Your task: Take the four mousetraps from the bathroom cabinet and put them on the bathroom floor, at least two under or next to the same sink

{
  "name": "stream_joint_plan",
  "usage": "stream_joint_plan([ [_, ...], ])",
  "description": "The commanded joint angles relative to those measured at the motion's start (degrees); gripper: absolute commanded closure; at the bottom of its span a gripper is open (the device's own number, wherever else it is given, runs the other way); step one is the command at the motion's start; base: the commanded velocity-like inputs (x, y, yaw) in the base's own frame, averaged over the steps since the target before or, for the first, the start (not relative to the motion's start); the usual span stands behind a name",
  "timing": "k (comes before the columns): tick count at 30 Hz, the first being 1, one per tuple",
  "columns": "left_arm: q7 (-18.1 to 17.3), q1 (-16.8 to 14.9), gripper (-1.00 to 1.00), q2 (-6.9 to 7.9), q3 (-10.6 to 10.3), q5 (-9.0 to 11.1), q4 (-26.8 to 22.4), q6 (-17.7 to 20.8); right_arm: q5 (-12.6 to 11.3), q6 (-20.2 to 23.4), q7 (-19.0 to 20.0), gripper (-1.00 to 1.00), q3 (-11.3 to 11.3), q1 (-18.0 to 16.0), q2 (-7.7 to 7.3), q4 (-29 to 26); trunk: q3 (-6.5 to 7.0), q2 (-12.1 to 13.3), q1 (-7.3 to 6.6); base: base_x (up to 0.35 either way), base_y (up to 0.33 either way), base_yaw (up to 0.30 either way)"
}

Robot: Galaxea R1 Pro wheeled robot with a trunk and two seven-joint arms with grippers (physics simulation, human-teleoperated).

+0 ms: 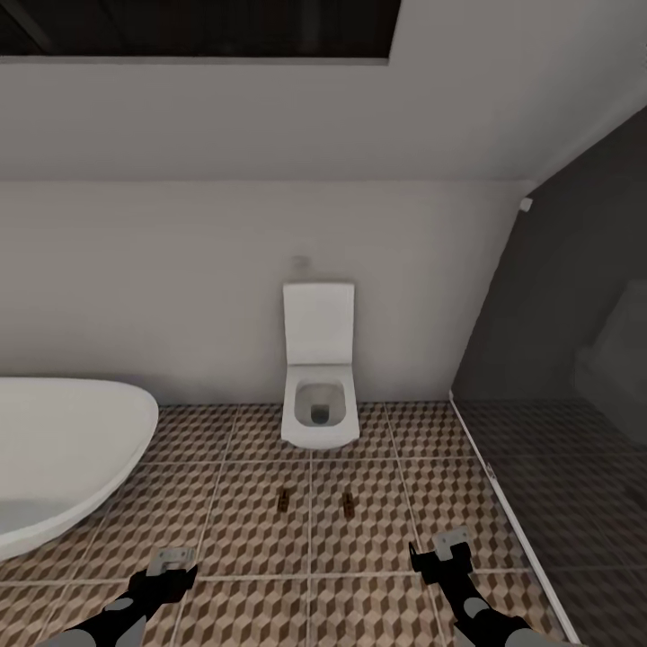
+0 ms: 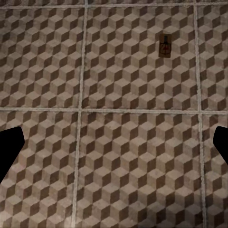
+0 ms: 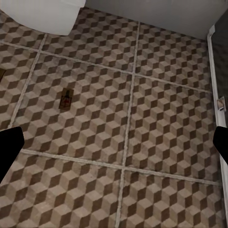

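Two small brown wooden mousetraps (image 1: 284,500) (image 1: 348,503) lie flat on the cube-patterned tile floor (image 1: 234,530), just before the white toilet (image 1: 318,409). Both grippers (image 1: 169,569) (image 1: 442,550) hang empty, fingers spread wide.

Bathroom with plain white walls (image 1: 180,270) under a sloped white ceiling (image 1: 359,117), dark opening (image 1: 198,27) overhead. Cube-patterned tiles in brown, beige and white across the floor (image 1: 359,539), pale grout lines between. White wall-hung toilet (image 1: 318,395), lid raised, against the far wall. Rim of a white oval bathtub (image 1: 63,449) at the left. Dark glass shower partition (image 1: 557,359) at the right, white sill (image 1: 503,503) along its base.
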Motion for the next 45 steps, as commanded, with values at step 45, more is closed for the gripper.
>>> stream_joint_plan([
  [45, -0.24, -0.03, -1.00, 0.02, -0.39, 0.61, -0.02, -0.08, -0.46, -0.17, -0.14, -1.00, 0.51, 0.60, 0.07, 0.01, 3.47, -0.10, 0.03, 0.000, 0.000, 0.000],
])
